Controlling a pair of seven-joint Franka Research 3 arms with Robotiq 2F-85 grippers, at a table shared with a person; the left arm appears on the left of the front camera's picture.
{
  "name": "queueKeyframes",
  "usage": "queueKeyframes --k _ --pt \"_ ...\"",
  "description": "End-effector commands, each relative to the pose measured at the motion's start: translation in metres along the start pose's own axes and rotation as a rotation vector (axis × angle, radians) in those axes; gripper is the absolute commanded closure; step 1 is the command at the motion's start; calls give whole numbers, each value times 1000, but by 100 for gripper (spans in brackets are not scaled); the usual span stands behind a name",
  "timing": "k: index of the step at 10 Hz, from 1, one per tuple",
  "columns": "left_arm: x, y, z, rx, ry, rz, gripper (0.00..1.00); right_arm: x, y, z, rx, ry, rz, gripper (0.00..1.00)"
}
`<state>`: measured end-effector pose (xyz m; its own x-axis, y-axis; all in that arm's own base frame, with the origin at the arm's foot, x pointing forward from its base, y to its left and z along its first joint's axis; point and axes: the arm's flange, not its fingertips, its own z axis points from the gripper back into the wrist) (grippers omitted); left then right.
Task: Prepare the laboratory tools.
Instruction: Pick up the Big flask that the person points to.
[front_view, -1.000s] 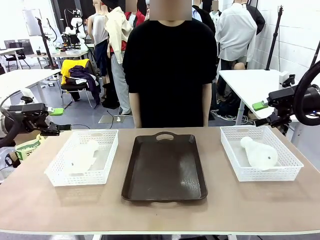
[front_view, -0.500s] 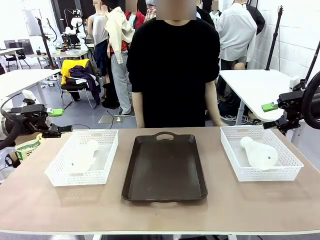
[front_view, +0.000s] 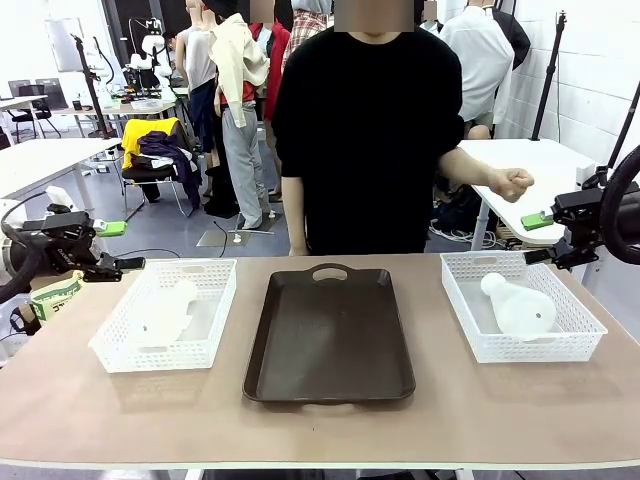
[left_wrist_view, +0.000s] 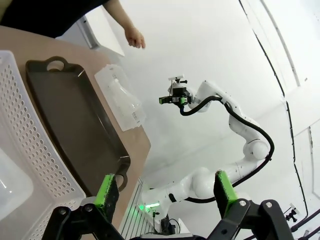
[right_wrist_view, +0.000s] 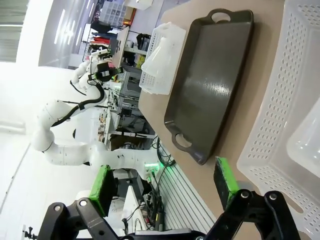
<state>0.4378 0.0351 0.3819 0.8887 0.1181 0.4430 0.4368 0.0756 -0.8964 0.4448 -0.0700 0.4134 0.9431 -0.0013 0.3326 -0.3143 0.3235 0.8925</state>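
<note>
Left fingers (front_view: 112, 227) apart, near left basket; right fingers (front_view: 537, 221) apart, behind right basket (front_view: 520, 352). Right flask (front_view: 520, 307) lies in it, left flask (front_view: 165, 312) in left basket (front_view: 120, 357), tray (front_view: 330, 340) between baskets

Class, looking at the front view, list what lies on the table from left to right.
White mesh basket holding one flask → dark brown tray → second white mesh basket holding the other flask.
</note>
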Motion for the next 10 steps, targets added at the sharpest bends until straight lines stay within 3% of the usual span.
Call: queueKeyframes --k 1,10 --pt "2 -1 1 1 0 -33 0 -1 1 3 7 -3 0 0" --pt "2 -1 1 1 0 -33 0 -1 1 3 7 -3 0 0"
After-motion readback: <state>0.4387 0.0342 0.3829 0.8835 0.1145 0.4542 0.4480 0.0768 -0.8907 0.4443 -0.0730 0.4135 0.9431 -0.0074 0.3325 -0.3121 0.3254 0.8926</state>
